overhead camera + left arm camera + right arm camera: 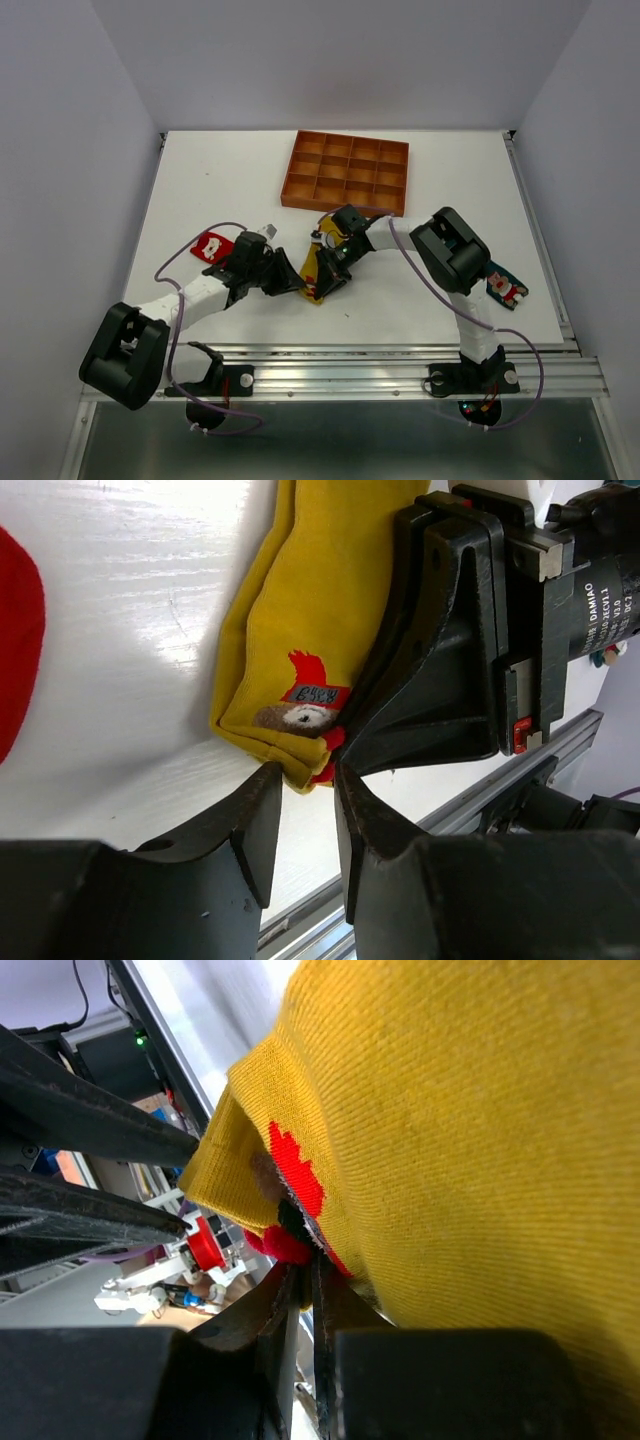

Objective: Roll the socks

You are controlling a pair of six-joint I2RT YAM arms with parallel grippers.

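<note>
The yellow sock (318,272) lies near the table's front middle, its red-brown patch (308,705) close to one corner. My right gripper (305,1272) is shut on that sock's edge by the patch, and yellow fabric (470,1110) fills its view. My left gripper (303,778) faces the right one (440,660). Its jaws stand narrowly apart, with the sock's folded corner just between the fingertips (268,780). The red sock (212,245) lies flat to the left and the dark teal sock (505,287) flat at the far right.
The orange-brown gridded tray (348,172) stands behind the grippers at the back middle. A metal rail (340,372) runs along the table's front edge, close below the yellow sock. Grey walls close in the table on three sides.
</note>
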